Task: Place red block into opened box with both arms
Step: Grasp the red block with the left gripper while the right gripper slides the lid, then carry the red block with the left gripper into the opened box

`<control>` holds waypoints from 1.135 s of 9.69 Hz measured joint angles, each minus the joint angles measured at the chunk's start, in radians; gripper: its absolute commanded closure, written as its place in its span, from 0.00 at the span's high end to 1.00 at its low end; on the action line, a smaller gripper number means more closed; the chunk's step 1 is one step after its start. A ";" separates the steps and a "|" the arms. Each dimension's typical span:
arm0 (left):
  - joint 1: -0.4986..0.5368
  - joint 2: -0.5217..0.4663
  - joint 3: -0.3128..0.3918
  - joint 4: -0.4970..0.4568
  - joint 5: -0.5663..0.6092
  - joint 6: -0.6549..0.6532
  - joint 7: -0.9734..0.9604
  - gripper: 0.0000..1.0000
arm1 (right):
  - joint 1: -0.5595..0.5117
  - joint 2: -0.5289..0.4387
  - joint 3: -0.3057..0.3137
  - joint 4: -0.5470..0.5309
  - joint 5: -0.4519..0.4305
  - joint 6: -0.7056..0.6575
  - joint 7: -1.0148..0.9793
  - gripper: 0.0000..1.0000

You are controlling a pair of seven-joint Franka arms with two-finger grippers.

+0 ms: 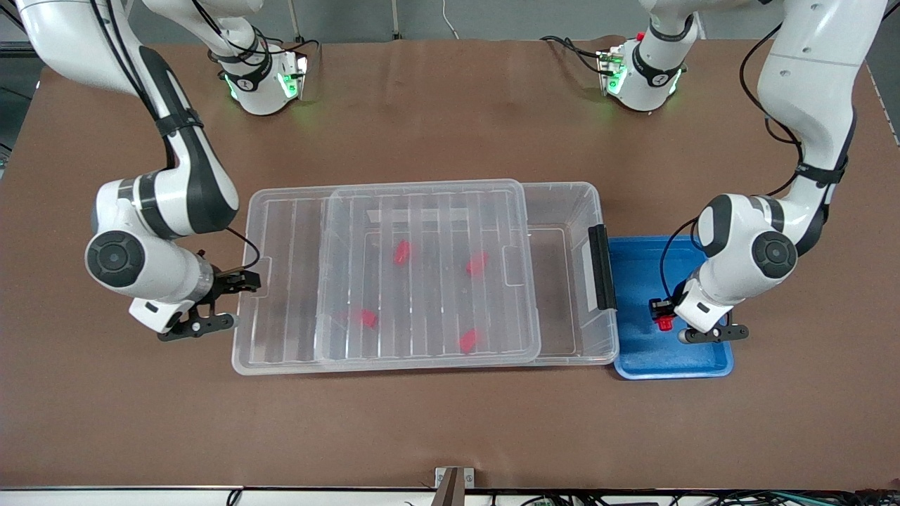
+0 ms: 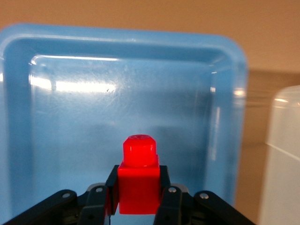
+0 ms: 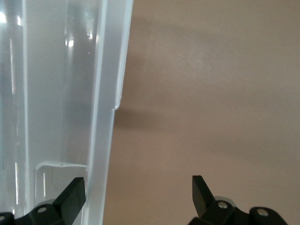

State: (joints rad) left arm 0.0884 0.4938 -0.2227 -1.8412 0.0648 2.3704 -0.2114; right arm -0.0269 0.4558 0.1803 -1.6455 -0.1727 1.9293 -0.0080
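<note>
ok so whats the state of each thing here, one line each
red block: clamped in the left gripper, over the blue tray
box: partly open, lid slid toward the right arm's end
four red blocks: lying inside the box
right gripper: open, fingers astride the box's edge

A brown table surface point(image 1: 450, 429) is seen filling most of the front view, its cover lying flat and plain. A small blue tray point(image 1: 692, 365) is placed on it toward the left arm's end, just beside the end of a large clear bin; whether the two touch cannot be told. The tray point(image 2: 18, 117) is shown in the left wrist view as shallow, with rounded corners and a glossy, lightly scuffed floor in which light is reflected. A small grey metal bracket point(image 1: 454, 479) is fixed at the table edge nearest the front camera, and cables are seen below that edge
</note>
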 measured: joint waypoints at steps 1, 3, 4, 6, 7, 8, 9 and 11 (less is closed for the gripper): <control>-0.001 -0.056 -0.028 0.032 0.000 -0.092 -0.039 0.01 | -0.014 -0.001 0.000 0.003 -0.015 -0.015 -0.021 1.00; -0.005 -0.148 -0.109 0.079 0.000 -0.229 -0.156 0.01 | -0.053 -0.002 -0.003 0.017 -0.026 -0.041 -0.091 1.00; -0.008 -0.166 -0.161 0.098 0.000 -0.272 -0.235 0.01 | -0.072 -0.002 -0.004 0.024 -0.027 -0.047 -0.115 1.00; -0.034 -0.163 -0.242 0.113 0.002 -0.288 -0.400 0.01 | -0.080 -0.003 -0.003 0.035 -0.027 -0.050 -0.122 1.00; -0.068 -0.156 -0.251 0.112 0.002 -0.288 -0.447 0.01 | -0.080 -0.003 -0.001 0.046 -0.026 -0.057 -0.119 1.00; -0.109 -0.143 -0.252 0.112 0.002 -0.288 -0.480 0.01 | -0.079 -0.004 0.001 0.075 -0.020 -0.088 -0.100 1.00; -0.146 -0.118 -0.252 0.110 0.018 -0.287 -0.511 0.00 | -0.079 -0.009 0.002 0.132 0.001 -0.149 -0.060 1.00; -0.182 -0.048 -0.252 0.101 0.078 -0.253 -0.568 0.00 | -0.083 -0.080 -0.001 0.221 0.038 -0.230 0.071 1.00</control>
State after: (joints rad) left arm -0.0932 0.4454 -0.4747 -1.7404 0.1432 2.1175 -0.7795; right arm -0.1101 0.3761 0.1790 -1.4241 -0.1349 1.6996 0.0634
